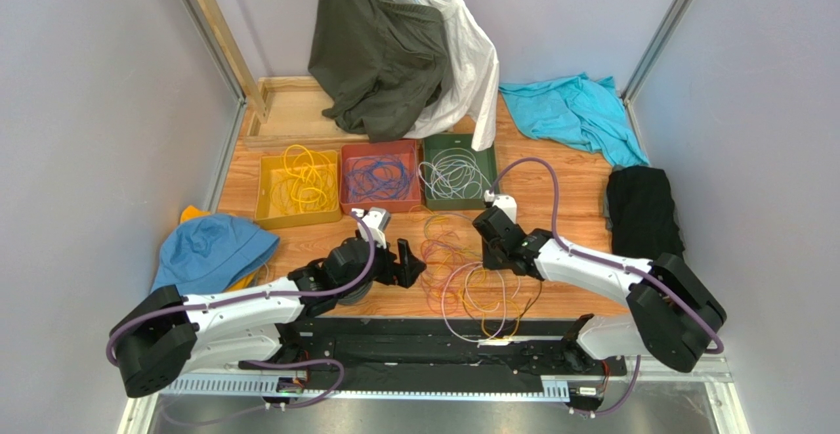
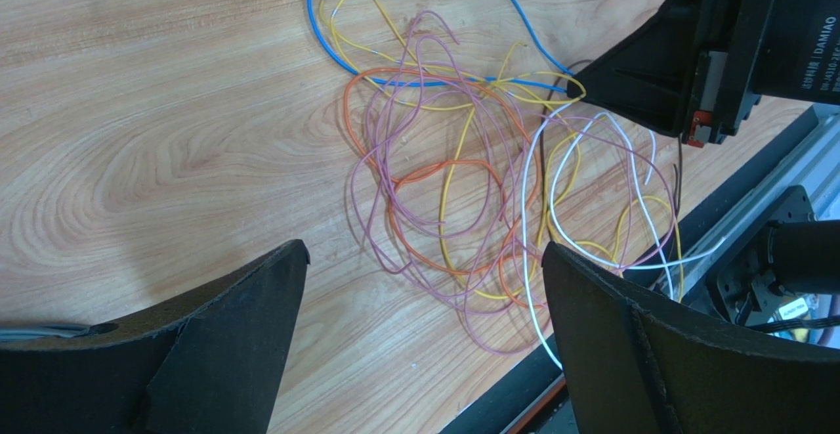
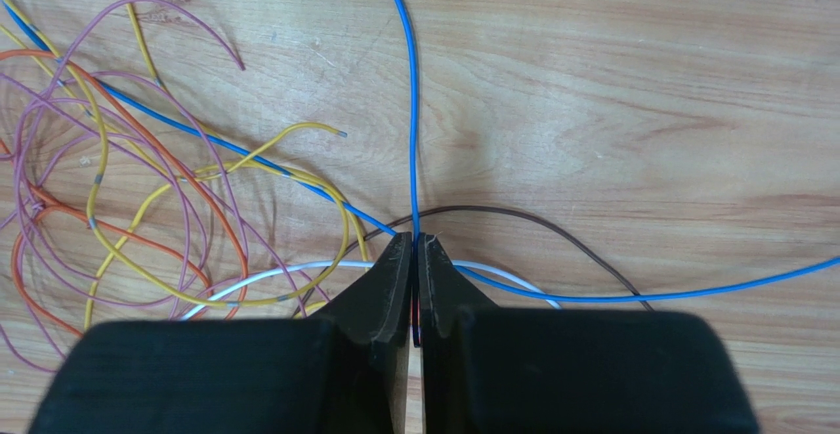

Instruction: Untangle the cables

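Cables (image 1: 473, 276): I see the tangle on the table (image 2: 148, 158) between the arms, loops sprawling with no single heading.
Blue cable (image 3: 412, 109): runs straight ahead from the pinched tips.
Right gripper (image 3: 415, 257): clenched on the blue cable.
Left gripper (image 2: 424, 250): spread wide, grasping nothing.
Edges: near loops overhang the black rail (image 1: 424, 340); bare wood lies left of the tangle.

Stretched low from the near-left base toward the middle, ending in the left end effector (image 1: 404, 262) with jaws spread wide apart. From the near right, folded at the elbow and reaching left, the right end effector (image 3: 415, 244) pinched tight on a blue cable (image 3: 412, 109).
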